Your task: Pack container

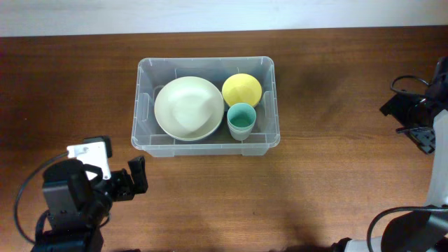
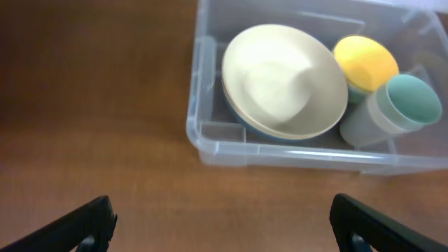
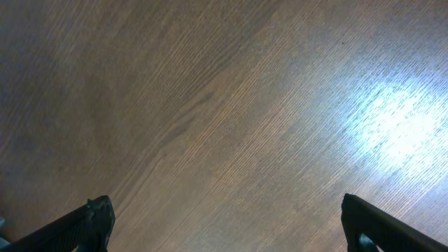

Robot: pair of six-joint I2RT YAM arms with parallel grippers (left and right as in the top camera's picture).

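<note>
The clear plastic container (image 1: 205, 143) stands on the wooden table, back centre. Inside it lie a large cream bowl (image 1: 187, 107), a yellow bowl (image 1: 241, 89) and a teal cup (image 1: 241, 120). In the left wrist view the container (image 2: 210, 140) shows ahead with the cream bowl (image 2: 283, 80), yellow bowl (image 2: 365, 63) and teal cup (image 2: 413, 101). My left gripper (image 1: 131, 182) is open and empty, front left of the container, its fingertips wide apart (image 2: 222, 224). My right gripper (image 1: 413, 126) is open and empty at the far right, over bare wood (image 3: 225, 224).
The wooden table (image 1: 315, 189) surrounds the container. A black cable loops near the right arm (image 1: 402, 84). The table's back edge runs along the top of the overhead view.
</note>
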